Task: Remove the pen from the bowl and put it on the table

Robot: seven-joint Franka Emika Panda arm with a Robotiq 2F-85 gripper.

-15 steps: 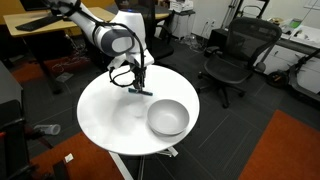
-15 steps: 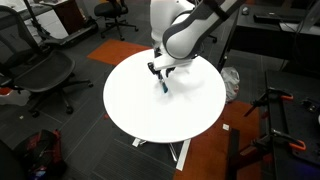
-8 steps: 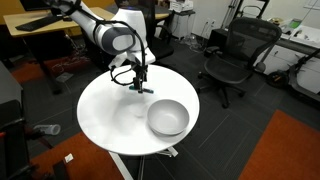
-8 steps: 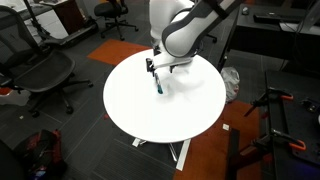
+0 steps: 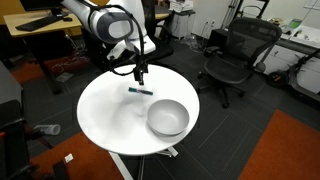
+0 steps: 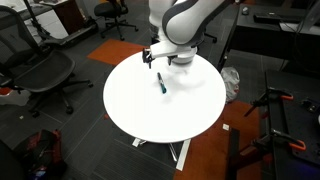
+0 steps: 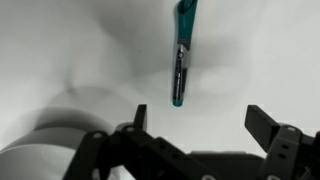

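Observation:
The dark teal pen lies flat on the round white table, away from the light grey bowl, which stands empty near the table's front edge. My gripper hangs open just above the pen and holds nothing. In the other exterior view the pen lies on the table below the gripper; the bowl shows partly there, behind the arm. The wrist view has the pen on the white top, beyond the spread fingertips of the gripper.
Black office chairs stand around the table. Wooden desks are behind the arm. Orange carpet covers part of the floor. A scooter stands past the table.
The gripper has opened and let go of the pen, then risen a little. The pen now lies on the table by itself.

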